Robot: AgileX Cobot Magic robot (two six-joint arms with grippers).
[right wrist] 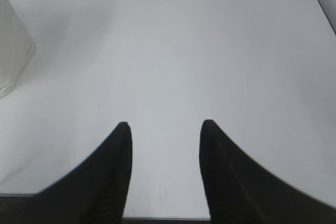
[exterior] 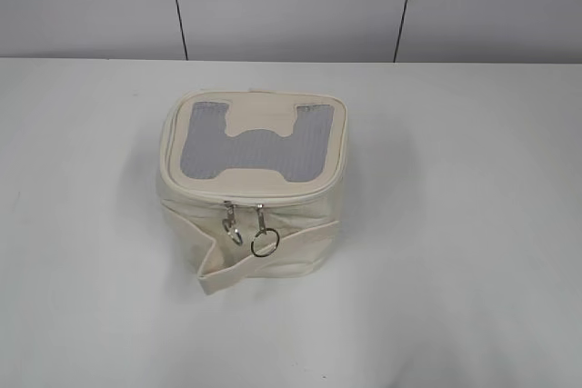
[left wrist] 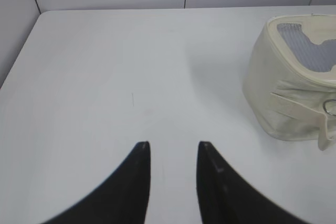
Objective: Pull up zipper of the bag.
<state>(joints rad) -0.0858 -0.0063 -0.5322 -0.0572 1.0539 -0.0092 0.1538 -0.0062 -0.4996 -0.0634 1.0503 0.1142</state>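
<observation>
The cream-white boxy bag (exterior: 250,224) stands in the middle of the white table, its cream lid with the grey mesh H patch facing up. The zipper (exterior: 245,215) runs around the lid edge; its two silver sliders with ring pulls hang side by side at the front. A cream strap crosses the front side. The bag also shows at the right edge of the left wrist view (left wrist: 286,93). My left gripper (left wrist: 173,145) is open and empty over bare table, left of the bag. My right gripper (right wrist: 165,125) is open and empty; a sliver of the bag (right wrist: 13,56) shows far left. Neither gripper shows in the exterior view.
The white table (exterior: 455,224) spreads around the bag on all sides. A grey panelled wall (exterior: 291,2) stands behind its far edge. The table's left edge shows in the left wrist view (left wrist: 21,51).
</observation>
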